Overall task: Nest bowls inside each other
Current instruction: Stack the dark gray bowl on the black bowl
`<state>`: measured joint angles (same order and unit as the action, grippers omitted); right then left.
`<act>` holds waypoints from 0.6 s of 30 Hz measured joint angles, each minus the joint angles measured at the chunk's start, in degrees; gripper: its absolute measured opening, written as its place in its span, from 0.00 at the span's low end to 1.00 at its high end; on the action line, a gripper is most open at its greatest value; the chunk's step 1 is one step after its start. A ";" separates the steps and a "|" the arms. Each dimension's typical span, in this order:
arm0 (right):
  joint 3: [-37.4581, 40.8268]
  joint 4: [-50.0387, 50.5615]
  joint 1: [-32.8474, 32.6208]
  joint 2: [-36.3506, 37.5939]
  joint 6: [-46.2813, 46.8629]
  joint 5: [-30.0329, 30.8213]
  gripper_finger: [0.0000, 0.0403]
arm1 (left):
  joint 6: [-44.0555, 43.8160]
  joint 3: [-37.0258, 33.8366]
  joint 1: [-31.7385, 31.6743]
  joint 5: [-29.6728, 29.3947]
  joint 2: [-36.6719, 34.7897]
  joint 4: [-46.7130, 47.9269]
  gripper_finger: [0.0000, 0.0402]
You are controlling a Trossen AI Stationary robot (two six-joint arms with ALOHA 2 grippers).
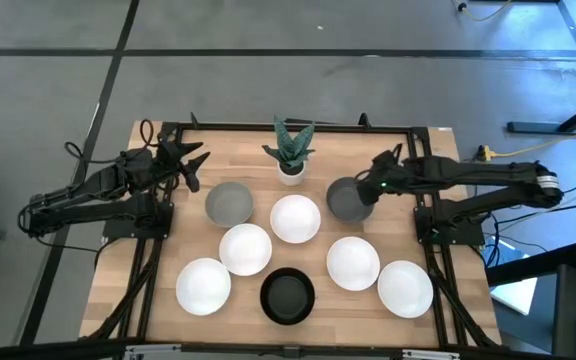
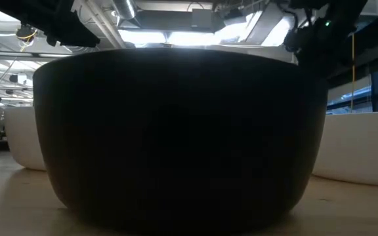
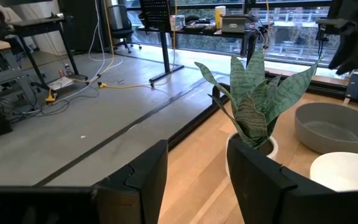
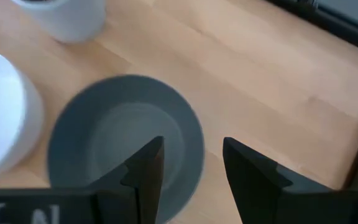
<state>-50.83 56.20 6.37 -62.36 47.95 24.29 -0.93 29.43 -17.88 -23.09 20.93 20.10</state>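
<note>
Several white bowls, two grey bowls and one black bowl (image 1: 287,296) stand apart, upright on the wooden table. My right gripper (image 4: 191,171) is open and hovers over the right grey bowl (image 1: 346,199). One finger is above its inside and the other above the table beyond its rim (image 4: 194,134). My left gripper (image 1: 194,166) is open near the table's far left corner, left of the other grey bowl (image 1: 229,203). In the low view the black bowl (image 2: 176,144) fills most of the picture.
A small white pot with a green plant (image 1: 290,152) stands at the far edge, between the two grey bowls. A white bowl (image 1: 295,219) sits just left of the right grey bowl. Black frame rails run along the table's left, right and far edges.
</note>
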 joint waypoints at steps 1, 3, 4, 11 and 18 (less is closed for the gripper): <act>0.00 0.67 0.22 -1.16 0.62 -0.22 0.42 | 0.00 0.01 0.01 0.00 0.00 0.02 0.40; 0.00 3.04 1.01 -3.49 2.36 -1.57 0.42 | 0.00 0.02 -0.01 0.02 0.00 0.02 0.40; 0.02 4.07 1.45 -4.60 2.74 -2.09 0.42 | 0.00 0.02 -0.01 0.02 0.00 0.02 0.40; 0.09 4.18 3.28 -9.84 1.36 -5.68 0.42 | -0.02 0.02 -0.01 0.02 0.00 0.28 0.40; 2.32 -1.13 5.08 -11.79 -1.73 -8.82 0.42 | -0.48 0.01 -0.01 0.02 0.00 1.84 0.40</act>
<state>-48.51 55.07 11.45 -74.15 46.23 15.47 -1.41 29.45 -17.88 -23.07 20.93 21.94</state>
